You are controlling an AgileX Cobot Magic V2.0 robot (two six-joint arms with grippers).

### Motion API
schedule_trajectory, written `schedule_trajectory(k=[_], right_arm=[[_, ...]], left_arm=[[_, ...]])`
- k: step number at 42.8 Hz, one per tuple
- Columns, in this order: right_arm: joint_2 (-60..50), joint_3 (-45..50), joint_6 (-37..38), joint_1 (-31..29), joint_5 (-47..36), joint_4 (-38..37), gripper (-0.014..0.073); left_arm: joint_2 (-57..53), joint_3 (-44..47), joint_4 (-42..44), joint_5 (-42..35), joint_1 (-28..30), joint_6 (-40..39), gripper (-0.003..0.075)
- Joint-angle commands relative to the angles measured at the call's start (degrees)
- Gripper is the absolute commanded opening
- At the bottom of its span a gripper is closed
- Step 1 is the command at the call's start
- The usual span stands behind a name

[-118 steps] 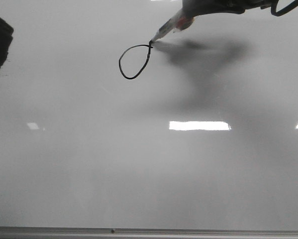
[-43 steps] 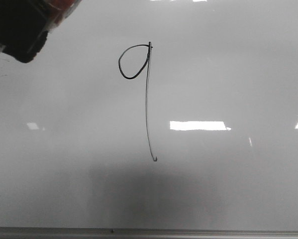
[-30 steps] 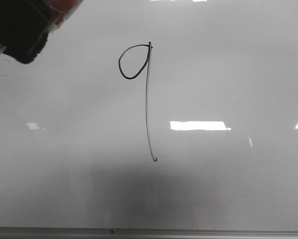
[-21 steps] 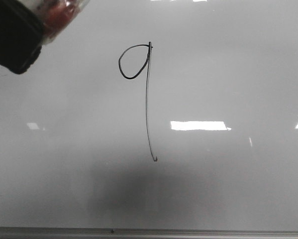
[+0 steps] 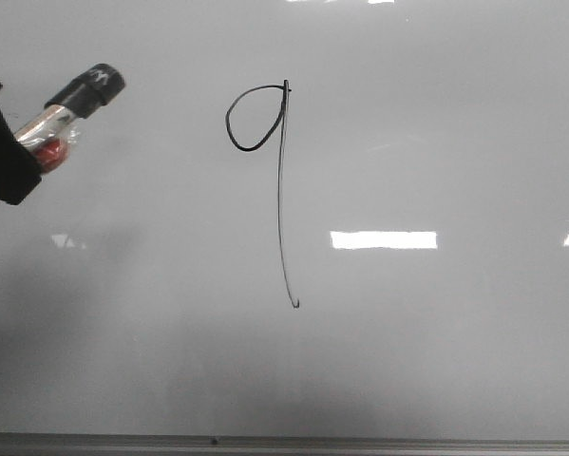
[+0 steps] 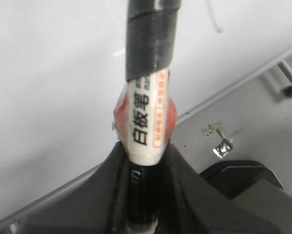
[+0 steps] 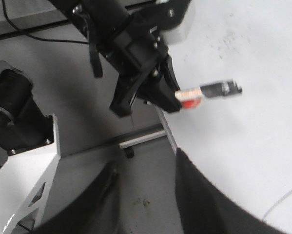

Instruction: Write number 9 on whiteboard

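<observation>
Front: 9 (image 5: 280, 195) is on the board (image 5: 455, 114), slightly left of centre. It has a small oval loop up top and a long thin tail running down toward the near edge, ending in a tiny hook. The line is black and looks unbroken. Bright reflections (image 5: 383, 239) sit to the right of the tail, and the grey edge strip (image 5: 360, 444) runs along the near side. Left claw (image 5: 18, 161) comes in at the far left, well apart from the 9, clenched on the marker (image 5: 66, 109). The marker's black end points up and to the right, with a clear body and a red patch next to the claw. I can't tell if that end touches the board. The right claw isn't in this view. Left wrist: left claw (image 6: 143, 214) is clamped around the marker (image 6: 146, 102), with dark fingers (image 6: 111, 195) tight on both sides of the barrel. I can see a white label with black characters and an orange stripe, a red bulge on the sides, and a black wrapped section further out. Board (image 6: 48, 73) is behind it, and past the board's edge there's grey floor (image 6: 262, 117). Only the hooked end of the 9's tail is visible here. Right wrist: right claw (image 7: 150, 209) is released, with its fingers (image 7: 204, 200) spread and nothing between them, over the floor (image 7: 87, 126) at the board (image 7: 243, 48) edge. From here I see the left claw (image 7: 172, 100) across the way gripping the marker (image 7: 211, 91), which sticks out over the board. A white frame (image 7: 24, 165) is off to one side.
</observation>
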Motion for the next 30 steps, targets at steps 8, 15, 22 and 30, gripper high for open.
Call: schedule_trajectory(k=[8, 15, 22, 30], right_arm=[[-14.1, 14.0, 4.9, -0.3, -8.3, -0.8, -0.0073], [-19.3, 18.1, 4.9, -0.3, -9.0, -0.3, -0.0062], [-20.3, 18.1, 4.9, -0.3, -9.4, 0.1, -0.0062], [-20.3, 18.1, 4.9, -0.3, -9.9, 0.0, -0.0062]], left_arm=[[6.7, -1.8, 1.3, -14.0, 10.1, -6.2, -0.0019], [9.9, -1.8, 1.3, -22.5, 12.5, -6.3, -0.0019], [13.5, -1.8, -1.4, -28.5, 15.6, -6.3, -0.0018], [17.2, -1.9, -2.7, -32.1, 17.4, -6.3, -0.0011]])
